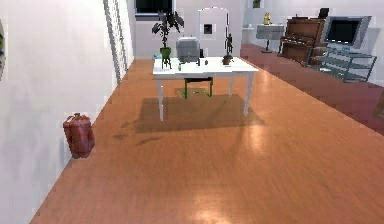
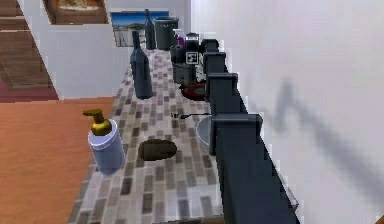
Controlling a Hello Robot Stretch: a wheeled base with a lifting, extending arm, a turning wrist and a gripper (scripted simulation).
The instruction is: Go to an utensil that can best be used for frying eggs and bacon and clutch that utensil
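1. In the arm side view, a counter of small brown and grey mosaic tiles (image 2: 135, 195) runs away along a white wall. Nearest on it stands a white pump bottle with a gold nozzle (image 2: 105, 143), upright and handy at the front edge. A dark brown oval lump (image 2: 157, 150) lies just beside it; what it is cannot be told.
2. The robot's dark square arm (image 2: 240, 160) reaches out straight and level along the counter's right side, probably to get at cookware kept farther back.
3. A pale grey curved rim (image 2: 204, 130) shows against the arm's left edge, partly hidden.
4. Farther out, a tall dark blue glass bottle (image 2: 141, 70) stands upright mid-counter.
5. The gripper (image 2: 183, 72) sits at the arm's far end, close by a dark reddish round shape (image 2: 194, 93) lying on the counter. This is likely the frying pan sought, though it is too unclear to be sure. Whether the gripper is above, beside or touching it cannot be told. Nor can it be told whether the fingers are spread or pressed together, or whether they hold anything.
6. Farthest, a grey cylindrical pot (image 2: 166, 30) stands at the counter's end.
7. The forward view looks across a wooden floor to a white table (image 1: 215, 68).
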